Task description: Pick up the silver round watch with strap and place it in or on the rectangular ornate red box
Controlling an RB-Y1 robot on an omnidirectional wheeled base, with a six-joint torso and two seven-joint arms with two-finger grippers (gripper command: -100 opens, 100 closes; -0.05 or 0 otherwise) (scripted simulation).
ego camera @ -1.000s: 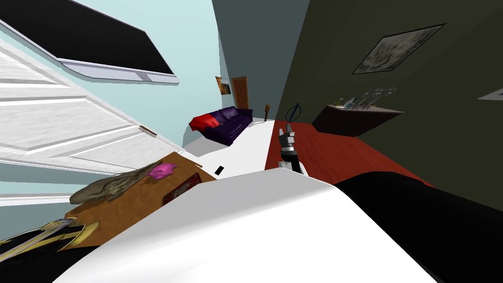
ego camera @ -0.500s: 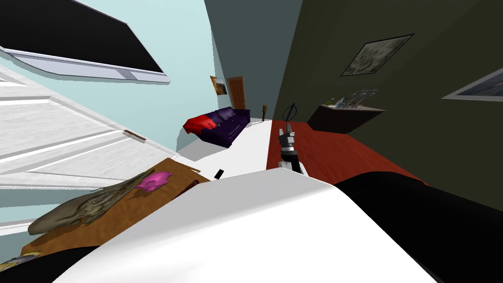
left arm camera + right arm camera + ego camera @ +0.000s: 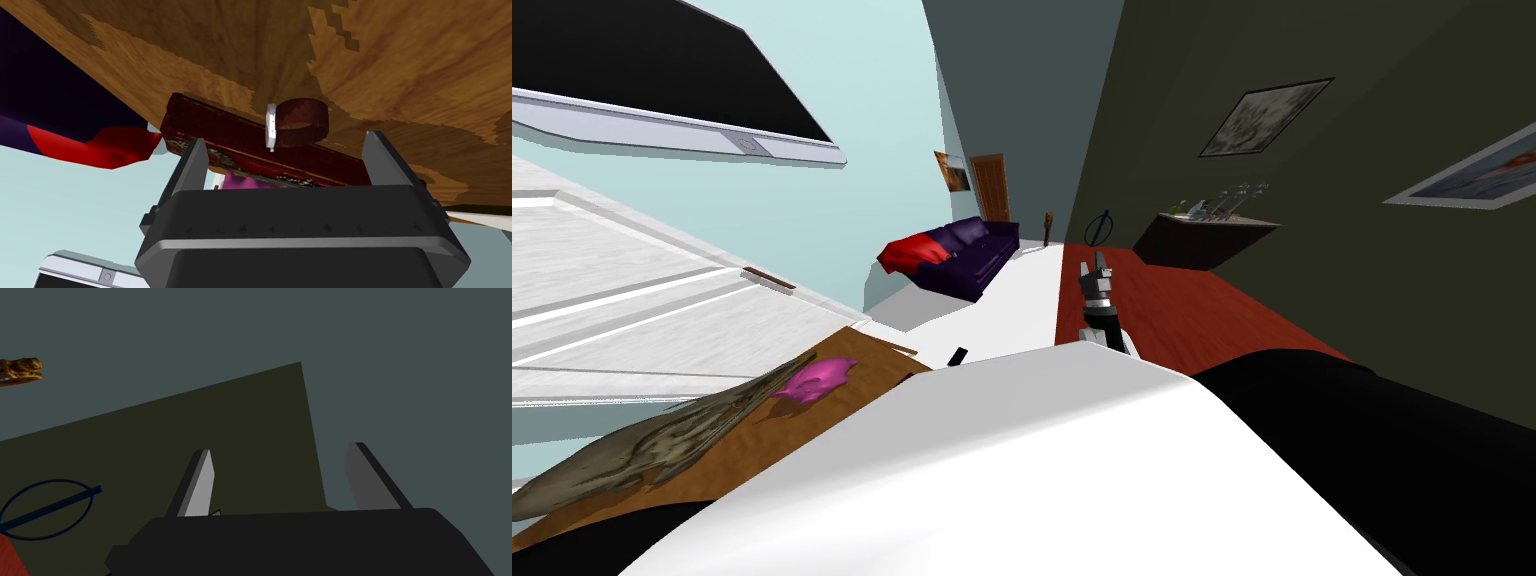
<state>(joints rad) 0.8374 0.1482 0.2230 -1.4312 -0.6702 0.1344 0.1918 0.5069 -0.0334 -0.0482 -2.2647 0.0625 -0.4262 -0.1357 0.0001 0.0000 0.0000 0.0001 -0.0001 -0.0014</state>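
Turned from wooden table point(image 3: 812, 425) with left jaws open, leaving silver round red-strapped watch point(image 3: 295, 134) beside ornate rectangular red box point(image 3: 227, 142): not yet placed.

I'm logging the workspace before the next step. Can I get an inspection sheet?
Surface: wooden table, brown, bare grain around the box.
Job's things: watch, silver face, dark red strap, on the table beside the red box.
Clutter: pink thing and driftwood-like piece on the table.
Grippers: left gripper open, empty, facing the watch; right gripper open, empty, held forward away from the table.
Cables: nothing seen.
Surroundings: purple sofa with red blanket; dark sideboard; small black thing on the white floor.
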